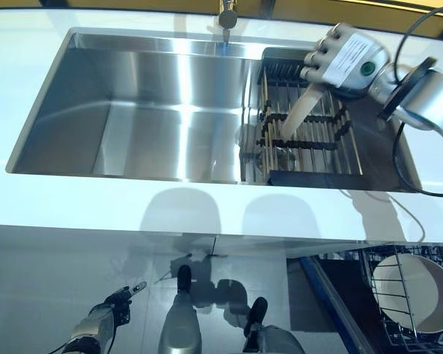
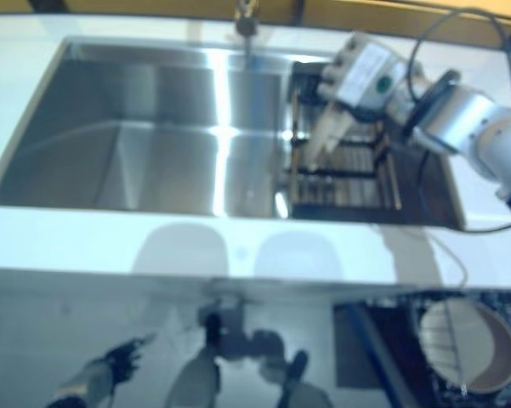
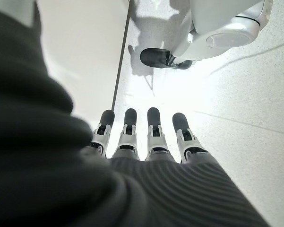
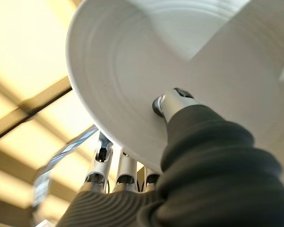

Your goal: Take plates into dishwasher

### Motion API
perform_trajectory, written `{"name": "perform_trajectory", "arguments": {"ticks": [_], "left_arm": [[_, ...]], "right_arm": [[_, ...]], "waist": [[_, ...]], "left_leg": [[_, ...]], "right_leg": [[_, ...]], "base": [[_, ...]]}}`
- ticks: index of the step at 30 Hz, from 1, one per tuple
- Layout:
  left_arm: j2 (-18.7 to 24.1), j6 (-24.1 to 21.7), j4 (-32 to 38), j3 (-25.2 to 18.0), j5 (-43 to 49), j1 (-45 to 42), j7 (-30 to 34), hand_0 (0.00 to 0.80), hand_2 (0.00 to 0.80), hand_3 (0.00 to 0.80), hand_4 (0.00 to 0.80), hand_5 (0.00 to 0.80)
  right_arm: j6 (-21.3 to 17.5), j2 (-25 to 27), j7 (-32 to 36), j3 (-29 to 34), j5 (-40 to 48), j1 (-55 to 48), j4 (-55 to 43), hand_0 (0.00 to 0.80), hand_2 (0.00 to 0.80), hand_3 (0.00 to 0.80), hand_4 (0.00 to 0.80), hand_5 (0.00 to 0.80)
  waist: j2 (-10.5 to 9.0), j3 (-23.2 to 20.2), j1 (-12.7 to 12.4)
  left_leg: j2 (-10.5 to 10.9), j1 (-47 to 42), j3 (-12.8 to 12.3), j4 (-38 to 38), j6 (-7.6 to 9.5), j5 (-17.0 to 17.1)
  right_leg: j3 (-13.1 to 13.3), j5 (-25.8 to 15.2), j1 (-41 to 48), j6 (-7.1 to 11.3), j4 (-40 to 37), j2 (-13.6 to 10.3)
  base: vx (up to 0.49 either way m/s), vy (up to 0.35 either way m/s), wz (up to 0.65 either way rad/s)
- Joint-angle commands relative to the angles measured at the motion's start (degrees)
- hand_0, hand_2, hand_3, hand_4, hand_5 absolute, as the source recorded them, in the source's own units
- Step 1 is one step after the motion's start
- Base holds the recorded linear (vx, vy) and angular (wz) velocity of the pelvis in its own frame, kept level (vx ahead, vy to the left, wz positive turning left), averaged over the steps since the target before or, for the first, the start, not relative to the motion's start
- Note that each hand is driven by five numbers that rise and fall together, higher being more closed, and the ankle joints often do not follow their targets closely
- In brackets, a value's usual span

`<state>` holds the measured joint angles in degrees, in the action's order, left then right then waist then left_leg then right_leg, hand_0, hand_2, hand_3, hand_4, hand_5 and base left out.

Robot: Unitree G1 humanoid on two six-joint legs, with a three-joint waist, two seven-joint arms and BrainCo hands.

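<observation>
You are part-way through: your right hand (image 1: 344, 60) is reaching over the dark wire drying rack (image 1: 307, 129) that sits in the right end of the long stainless-steel sink (image 1: 140, 110), and it is clamped on a pale round plate (image 1: 301, 110) standing on edge among the rack's tines, thumb on one face and fingers behind the rim, as the right wrist view shows. You cannot tell from these views whether the plate's lower edge is free of the tines, so judge the lift as just beginning. One round off-white plate (image 1: 415, 291) already stands in the wire dishwasher basket (image 1: 398, 324) low on your right, below the white counter edge (image 1: 206, 214), so at least one transfer looks done. No other plates show in the rack, so this may be the last one. Your left hand (image 1: 118, 302) hangs idle down by the floor, its fingers straight and holding nothing.
</observation>
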<state>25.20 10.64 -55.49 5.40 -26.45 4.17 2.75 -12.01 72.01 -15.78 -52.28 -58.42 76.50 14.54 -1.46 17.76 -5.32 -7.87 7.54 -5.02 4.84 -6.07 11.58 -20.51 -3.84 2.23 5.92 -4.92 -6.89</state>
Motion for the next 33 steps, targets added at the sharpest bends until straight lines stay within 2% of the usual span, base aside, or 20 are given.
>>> {"name": "perform_trajectory", "arguments": {"ticks": [1,6,14,18,20,24,33], "left_arm": [[0.07,-3.09,-2.64,1.13,2.63,-1.76,0.22,0.0,0.0,0.0,0.0,0.0],[0.22,-4.96,-4.16,1.71,3.97,-3.03,1.83,0.0,0.0,0.0,0.0,0.0],[1.01,-7.67,-6.66,2.52,6.64,-4.81,4.36,0.0,0.0,0.0,0.0,0.0],[1.01,-8.81,-7.04,2.65,8.18,-5.12,5.93,0.0,0.0,0.0,0.0,0.0],[1.06,-9.1,-7.04,2.71,8.3,-5.33,6.08,0.0,0.0,0.0,0.0,0.0],[0.77,-9.78,-7.13,2.39,9.28,-5.72,7.0,0.0,0.0,0.0,0.0,0.0],[0.34,-8.7,-6.61,3.2,9.18,-4.56,6.36,0.0,0.0,0.0,0.0,0.0]], "right_arm": [[12.45,3.42,-3.47,4.35,0.11,3.67,2.02,0.8,0.8,0.8,0.8,0.8],[18.51,8.17,-0.87,7.25,4.29,2.17,4.65,0.8,0.8,0.8,0.8,0.8],[23.44,13.69,1.91,9.49,11.7,-0.36,10.79,0.8,0.8,0.8,0.8,0.8],[25.62,17.07,3.54,13.84,15.96,-5.86,14.6,0.8,0.8,0.8,0.8,0.8],[26.05,17.8,3.78,16.21,16.45,-8.58,15.26,0.8,0.8,0.8,0.8,0.8],[25.87,19.53,7.77,25.53,19.08,-20.25,17.94,0.8,0.8,0.8,0.8,0.8],[23.68,17.55,11.06,41.84,24.86,-39.07,20.36,0.8,0.8,0.8,0.8,0.8]], "waist": [[-3.31,-6.19,1.13],[-3.21,-8.32,3.02],[-2.85,-10.3,5.78],[-2.11,-10.7,8.13],[-1.99,-10.77,8.63],[-1.07,-11.06,11.31],[-0.39,-10.62,14.85]], "left_leg": [[0.7,-5.43,-4.23,0.16,-0.35,-6.11],[-0.21,-8.18,-5.73,0.16,-0.33,-7.19],[-2.05,-11.87,-9.12,0.16,-0.96,-8.16],[-3.07,-13.05,-11.06,0.16,-1.66,-8.33],[-3.29,-13.31,-11.5,0.16,-1.8,-8.36],[-4.02,-13.95,-13.14,0.16,-2.3,-8.43],[-4.33,-14.34,-15.27,0.16,-2.52,-8.81]], "right_leg": [[2.34,-0.19,-0.09,3.22,-0.08,-1.45],[4.33,0.26,0.89,3.35,-0.08,-1.32],[6.85,0.68,1.68,3.71,-0.08,-0.94],[8.6,0.53,1.02,3.95,-0.08,-0.56],[8.99,0.46,0.82,3.97,-0.08,-0.47],[10.91,0.15,-0.2,4.11,-0.08,-0.26],[14.58,-0.45,-2.18,3.91,-0.08,0.25]], "base": [[0.062,-0.02,-0.14],[0.041,-0.011,-0.18],[0.051,-0.019,-0.31],[0.007,-0.021,-0.29],[0.006,-0.011,-0.28],[0.009,-0.005,-0.28],[0.0,0.011,-0.2]]}}
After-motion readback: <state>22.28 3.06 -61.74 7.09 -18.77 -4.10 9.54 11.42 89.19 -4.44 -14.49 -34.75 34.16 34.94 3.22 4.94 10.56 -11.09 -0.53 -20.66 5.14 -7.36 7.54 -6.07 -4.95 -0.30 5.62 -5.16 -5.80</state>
